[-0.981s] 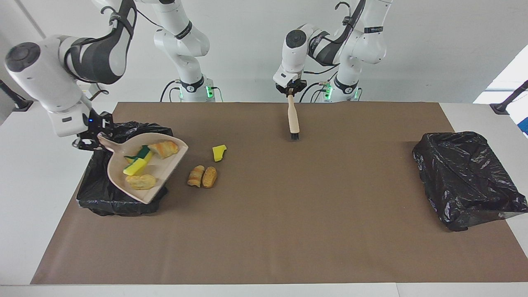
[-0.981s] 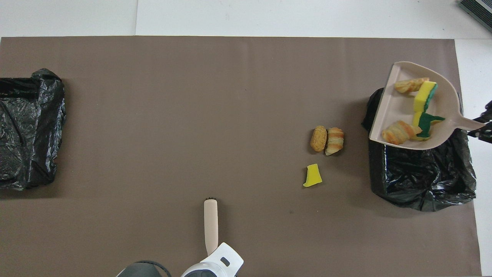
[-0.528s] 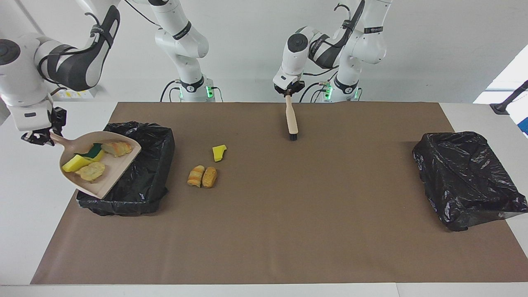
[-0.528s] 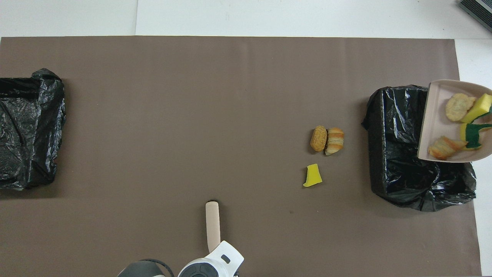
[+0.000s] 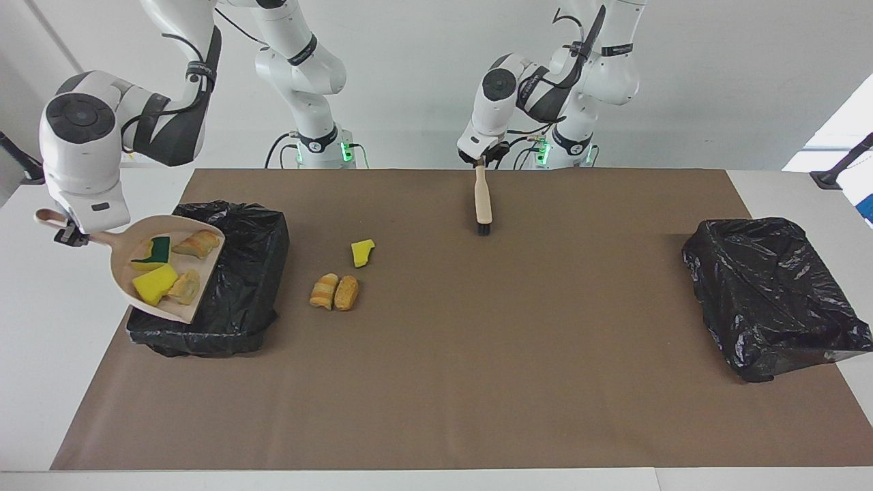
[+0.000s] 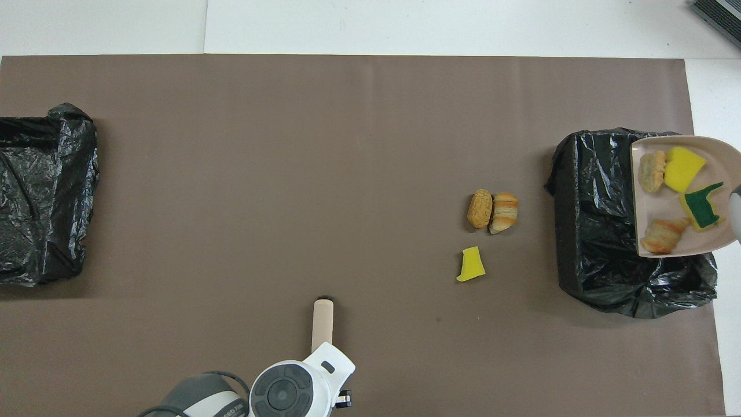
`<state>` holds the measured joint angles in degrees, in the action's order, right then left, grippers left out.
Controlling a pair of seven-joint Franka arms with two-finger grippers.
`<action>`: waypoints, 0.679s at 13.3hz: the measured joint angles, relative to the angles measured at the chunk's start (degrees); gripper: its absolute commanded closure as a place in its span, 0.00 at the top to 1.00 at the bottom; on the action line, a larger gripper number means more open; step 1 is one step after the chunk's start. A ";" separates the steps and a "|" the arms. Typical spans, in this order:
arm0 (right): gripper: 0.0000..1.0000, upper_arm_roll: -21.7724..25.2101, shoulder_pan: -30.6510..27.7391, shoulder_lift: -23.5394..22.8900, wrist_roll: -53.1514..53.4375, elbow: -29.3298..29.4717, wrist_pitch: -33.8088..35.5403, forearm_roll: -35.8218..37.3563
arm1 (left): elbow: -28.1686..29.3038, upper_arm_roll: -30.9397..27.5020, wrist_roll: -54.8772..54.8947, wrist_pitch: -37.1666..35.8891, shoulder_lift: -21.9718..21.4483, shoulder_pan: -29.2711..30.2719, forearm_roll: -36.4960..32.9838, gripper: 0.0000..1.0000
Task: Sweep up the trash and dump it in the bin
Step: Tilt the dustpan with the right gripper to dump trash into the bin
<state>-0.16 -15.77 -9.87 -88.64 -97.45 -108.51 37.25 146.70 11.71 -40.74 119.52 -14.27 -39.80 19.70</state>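
The left gripper [image 5: 483, 159] hangs over the mat's edge nearest the robots, about midway along it, its fingers opening around the top of the beige brush [image 5: 483, 200]. The brush reaches out at a low slant with its dark bristles at the brown mat [image 5: 477, 341]. The left arm is folded, elbow high, wrist pointing down.

The right arm reaches out low past its own end of the mat, wrist bent down; the right gripper [image 5: 68, 235] is closed on the handle of the beige dustpan [image 5: 129, 269]. The pan is held over the black-lined bin [image 5: 245, 273] at that end, its open lip tilted down toward the bin. Four pieces of trash [image 5: 158, 283] lie in it: two sponge scraps, two crusty lumps.

On the mat beside the bin lie a yellow sponge piece [image 5: 362, 253] and, farther from the robots, two bread-like lumps [image 5: 335, 292] touching each other.

A second black bin [image 5: 771, 293] sits at the left arm's end
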 measured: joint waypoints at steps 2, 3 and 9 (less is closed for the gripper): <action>0.00 0.16 -0.71 0.29 -1.63 -0.31 -0.57 0.56 | -2.90 -0.23 3.94 0.09 1.33 4.51 -3.21 1.00; 0.00 0.17 -0.85 0.35 -1.83 -0.39 -0.74 1.17 | -5.37 -0.34 5.51 -0.42 1.65 7.70 -7.05 1.00; 0.00 0.00 0.68 0.59 -1.83 -0.50 -0.76 6.70 | -26.05 -1.20 23.72 -11.24 1.98 27.41 -17.18 1.00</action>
<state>-0.17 -15.10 -9.28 -90.47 -97.96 -109.27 43.95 120.65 10.51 -17.02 108.28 -12.29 -12.39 2.52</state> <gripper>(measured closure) 0.683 0.000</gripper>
